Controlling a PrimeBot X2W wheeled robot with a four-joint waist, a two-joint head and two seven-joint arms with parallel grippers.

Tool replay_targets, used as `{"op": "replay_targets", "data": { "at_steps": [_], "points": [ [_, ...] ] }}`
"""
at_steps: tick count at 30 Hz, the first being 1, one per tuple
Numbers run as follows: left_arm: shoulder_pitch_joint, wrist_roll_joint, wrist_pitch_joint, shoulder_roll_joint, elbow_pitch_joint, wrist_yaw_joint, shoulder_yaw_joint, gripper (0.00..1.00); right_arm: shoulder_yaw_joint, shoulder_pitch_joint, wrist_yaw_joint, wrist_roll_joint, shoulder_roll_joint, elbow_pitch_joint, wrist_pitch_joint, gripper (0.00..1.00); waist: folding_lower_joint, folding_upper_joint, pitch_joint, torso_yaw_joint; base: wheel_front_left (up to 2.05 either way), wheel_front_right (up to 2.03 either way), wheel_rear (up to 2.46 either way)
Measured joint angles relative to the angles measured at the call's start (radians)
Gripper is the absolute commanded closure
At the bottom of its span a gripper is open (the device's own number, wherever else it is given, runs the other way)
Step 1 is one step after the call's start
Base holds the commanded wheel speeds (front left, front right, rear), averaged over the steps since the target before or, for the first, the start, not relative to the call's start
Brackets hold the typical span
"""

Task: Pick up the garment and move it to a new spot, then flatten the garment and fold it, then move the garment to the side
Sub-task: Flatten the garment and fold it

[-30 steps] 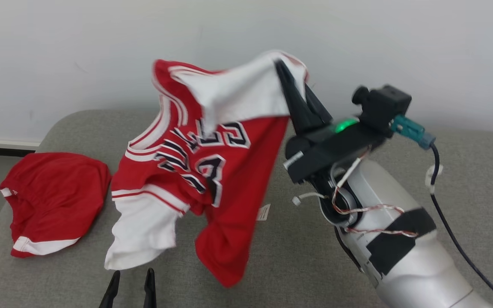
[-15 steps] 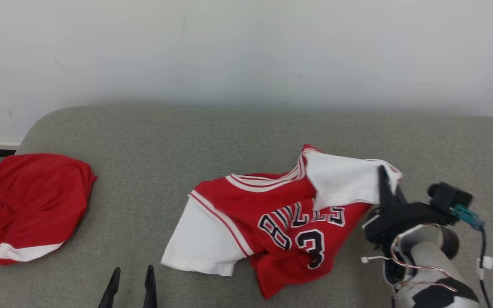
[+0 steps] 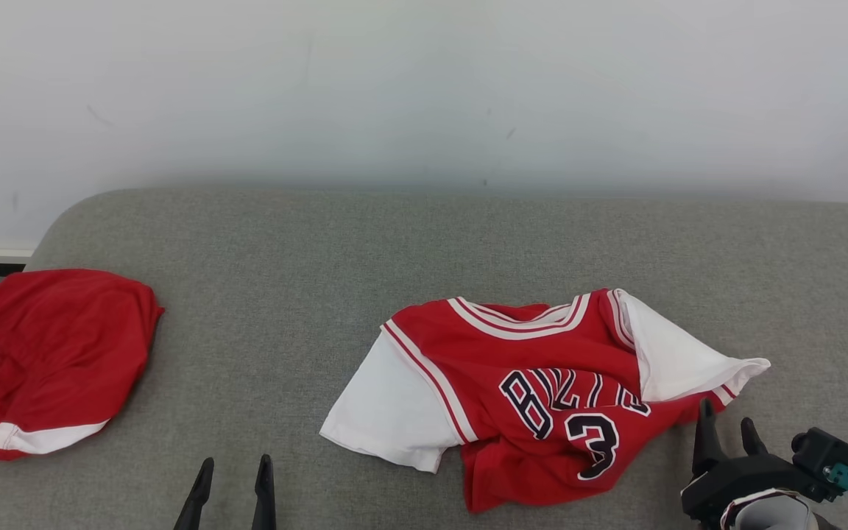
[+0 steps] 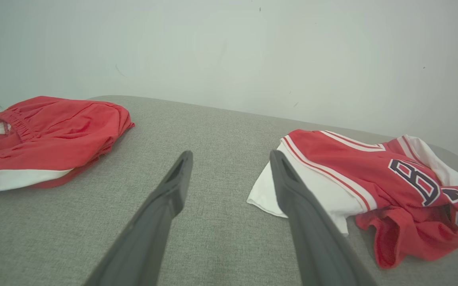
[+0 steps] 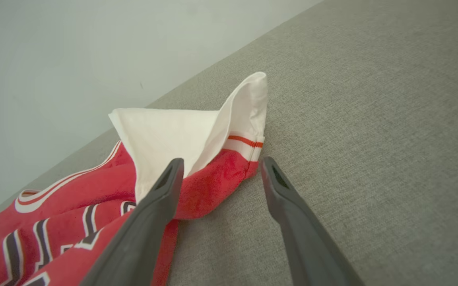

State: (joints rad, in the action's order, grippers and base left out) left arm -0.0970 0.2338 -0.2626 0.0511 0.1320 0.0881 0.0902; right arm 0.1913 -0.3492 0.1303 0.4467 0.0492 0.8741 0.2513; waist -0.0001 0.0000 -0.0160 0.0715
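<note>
Head view: two garments lie on the grey cushion, one jersey and one pair of red shorts, well apart. The jersey lies crumpled right of centre, front up. Two grippers show. The left gripper sits at the bottom edge, between the two garments and touching neither. The right gripper sits just below the jersey's white sleeve.

Left wrist view: the left jaws stand wide with nothing between them. The shorts lie off to their left and the jersey off to their right.

Right wrist view: the right jaws stand wide, gripping nothing. The jersey's sleeve tip lies just ahead of the fingertips, on the cushion.
</note>
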Motion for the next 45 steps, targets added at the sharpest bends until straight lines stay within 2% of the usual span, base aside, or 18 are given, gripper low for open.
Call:
{"op": "replay_targets", "data": {
  "at_steps": [3, 7, 14, 15, 18, 25, 29, 35, 36, 37, 38, 42, 45],
  "points": [
    [-0.002, 0.001, 0.000, 0.000, -0.001, -0.001, -0.005, 0.00, 0.002, 0.018, 0.000, -0.078, 0.000, -0.032, -0.032, 0.00, 0.0000, 0.0000, -0.001, -0.004, 0.00, 0.00, 0.00],
    [-0.006, 0.001, 0.000, 0.000, -0.002, -0.002, -0.007, 0.00, -0.011, 0.018, 0.000, -0.194, 0.001, -0.137, -0.119, 0.00, 0.0000, 0.0000, -0.006, -0.007, 0.00, 0.00, 0.00],
    [-0.006, 0.001, 0.000, 0.000, -0.001, 0.000, 0.012, 0.00, -0.082, -0.059, 0.000, -0.352, 0.000, -0.325, -0.383, 0.00, 0.0000, 0.0000, -0.005, 0.000, 0.00, 0.00, 0.00],
    [-0.005, -0.001, 0.000, 0.000, 0.001, 0.000, 0.025, 0.00, -0.086, -0.085, 0.000, -0.404, 0.001, -0.338, -0.463, 0.00, 0.0000, 0.0000, -0.002, 0.009, 0.00, 0.00, 0.00],
    [-0.002, -0.005, 0.000, 0.000, 0.008, 0.007, 0.041, 0.00, -0.088, -0.125, 0.000, -0.481, 0.001, -0.317, -0.586, 0.00, 0.0001, 0.0000, 0.005, 0.026, 0.00, 0.00, 0.00],
    [0.012, -0.008, 0.000, 0.000, 0.011, 0.010, 0.066, 0.00, -0.084, -0.214, 0.000, -0.636, 0.019, -0.258, -0.710, 0.00, 0.0001, 0.0000, 0.031, 0.075, 0.00, 0.00, 0.00],
    [0.025, -0.004, 0.000, 0.000, 0.010, 0.015, 0.080, 0.00, -0.055, -0.253, 0.000, -0.689, 0.043, -0.216, -0.744, 0.00, 0.0001, 0.0000, 0.057, 0.109, 0.00, 0.00, 0.00],
    [0.039, -0.002, 0.000, 0.000, 0.008, 0.015, 0.090, 0.00, -0.014, -0.274, 0.000, -0.726, 0.069, -0.154, -0.735, 0.00, 0.0002, 0.0000, 0.100, 0.153, 0.00, 0.00, 0.00],
    [0.041, -0.001, 0.000, 0.000, 0.007, 0.015, 0.089, 0.00, -0.010, -0.278, 0.000, -0.734, 0.073, -0.145, -0.733, 0.04, 0.0003, 0.0001, 0.108, 0.158, 0.00, 0.00, 0.00],
    [0.044, 0.000, 0.000, 0.000, 0.006, 0.015, 0.090, 0.00, -0.003, -0.283, 0.000, -0.741, 0.074, -0.140, -0.723, 0.58, 0.0003, 0.0001, 0.115, 0.163, 0.00, 0.00, 0.00],
    [0.047, 0.000, 0.000, 0.000, 0.005, 0.015, 0.089, 0.00, 0.004, -0.289, 0.000, -0.749, 0.075, -0.138, -0.711, 1.00, 0.0003, 0.0001, 0.123, 0.167, 0.00, 0.00, 0.00],
    [0.062, 0.003, 0.000, 0.000, 0.001, 0.011, 0.083, 0.00, -0.004, -0.331, 0.000, -0.741, 0.057, -0.144, -0.657, 1.00, 0.0003, 0.0001, 0.148, 0.175, 0.00, 0.00, 0.00],
    [0.064, 0.003, 0.000, 0.000, 0.003, 0.008, 0.077, 0.00, -0.061, -0.362, 0.000, -0.700, 0.028, -0.158, -0.635, 1.00, 0.0003, 0.0001, 0.154, 0.170, 0.00, 0.00, 0.00]
  ]
}}
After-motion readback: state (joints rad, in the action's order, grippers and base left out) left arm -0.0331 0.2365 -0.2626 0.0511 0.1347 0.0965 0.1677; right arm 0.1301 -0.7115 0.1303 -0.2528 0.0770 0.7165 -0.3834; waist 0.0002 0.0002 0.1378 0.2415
